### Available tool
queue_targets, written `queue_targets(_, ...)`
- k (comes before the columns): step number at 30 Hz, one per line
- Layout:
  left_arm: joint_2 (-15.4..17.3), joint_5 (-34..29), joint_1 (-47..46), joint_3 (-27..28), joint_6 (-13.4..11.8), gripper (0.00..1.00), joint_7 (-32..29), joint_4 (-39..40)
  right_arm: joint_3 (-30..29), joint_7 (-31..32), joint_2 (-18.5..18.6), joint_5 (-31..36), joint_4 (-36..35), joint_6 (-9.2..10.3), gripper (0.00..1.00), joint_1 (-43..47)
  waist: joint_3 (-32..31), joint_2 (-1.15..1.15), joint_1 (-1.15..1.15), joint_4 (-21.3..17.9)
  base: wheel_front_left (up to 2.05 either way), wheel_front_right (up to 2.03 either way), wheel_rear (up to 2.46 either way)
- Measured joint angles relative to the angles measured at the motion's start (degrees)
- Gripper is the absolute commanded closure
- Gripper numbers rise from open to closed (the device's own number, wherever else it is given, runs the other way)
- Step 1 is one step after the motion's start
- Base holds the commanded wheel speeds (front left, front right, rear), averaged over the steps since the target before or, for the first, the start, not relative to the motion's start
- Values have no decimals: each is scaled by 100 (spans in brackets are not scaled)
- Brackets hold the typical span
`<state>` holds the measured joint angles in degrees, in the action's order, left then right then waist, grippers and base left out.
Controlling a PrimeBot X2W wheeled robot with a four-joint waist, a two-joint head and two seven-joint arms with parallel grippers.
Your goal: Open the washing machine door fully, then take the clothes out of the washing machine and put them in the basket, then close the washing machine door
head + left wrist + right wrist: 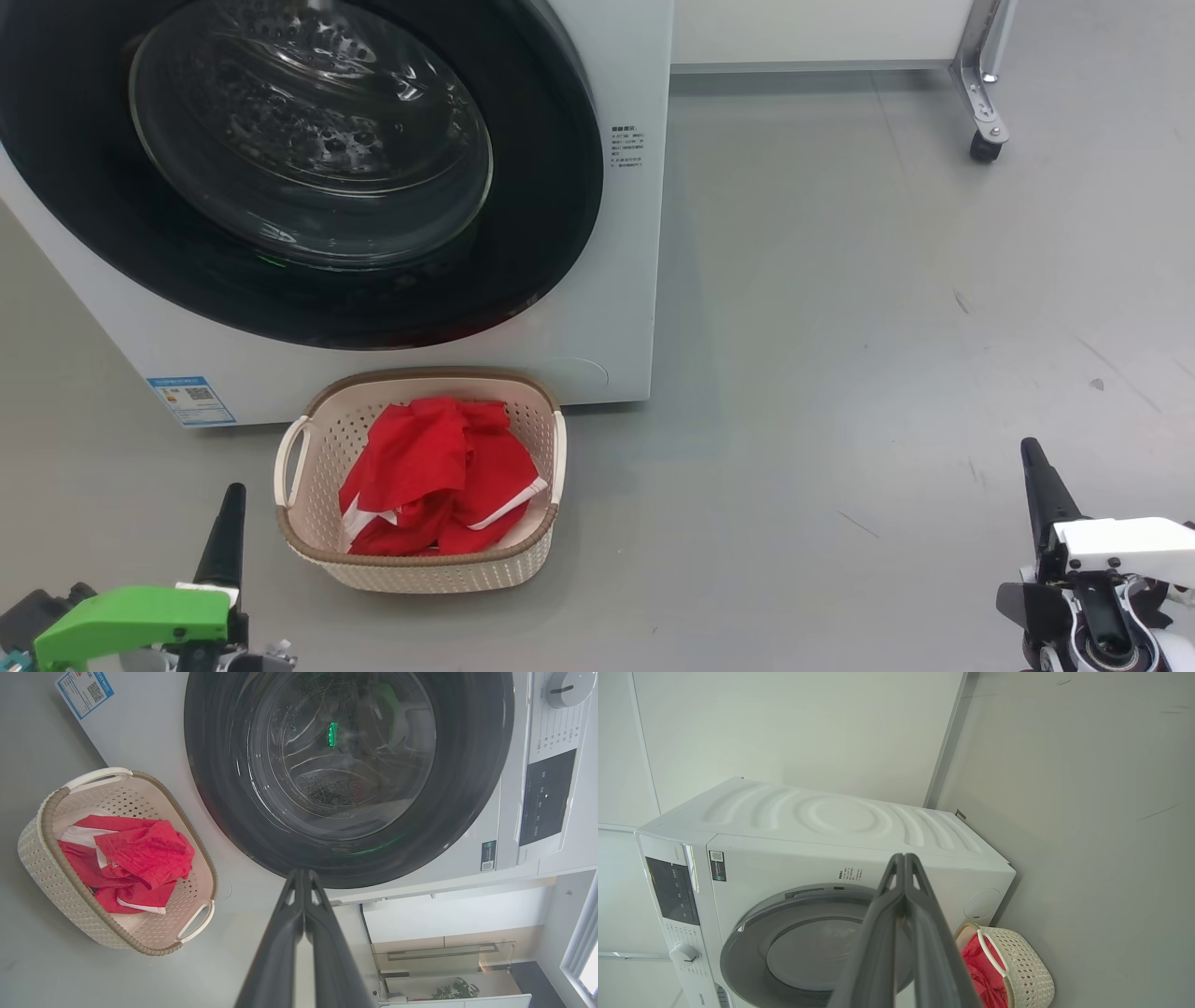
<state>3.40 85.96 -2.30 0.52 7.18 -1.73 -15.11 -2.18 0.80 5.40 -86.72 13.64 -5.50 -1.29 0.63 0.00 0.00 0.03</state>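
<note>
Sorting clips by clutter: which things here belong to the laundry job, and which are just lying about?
Job: washing machine, door, red clothes, basket.
Lying about: castor wheel on a metal leg, potted plant.

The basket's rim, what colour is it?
The basket has a brown, woven-looking rim; the head view shows it best.

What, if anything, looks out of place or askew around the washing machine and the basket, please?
Nothing stands out. The round black-rimmed glass door sits shut on the white washing machine, and the bright red white-trimmed garments lie bunched inside the upright cream perforated plastic basket, none spilled on the grey floor.
</note>
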Motion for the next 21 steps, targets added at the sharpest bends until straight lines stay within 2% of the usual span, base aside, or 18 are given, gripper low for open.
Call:
queue_targets(12, 32, 847, -44, 83, 0, 100, -182, -46, -115, 201, -14, -847, 149, -99, 100, -143, -46, 0, 0, -2, 0, 0, 0)
queue_targets(21, 32, 851, -71, 89, 0, 100, -182, -62, -121, 202, -16, -854, 165, -100, 100, -172, -46, 0, 0, -2, 0, 0, 0)
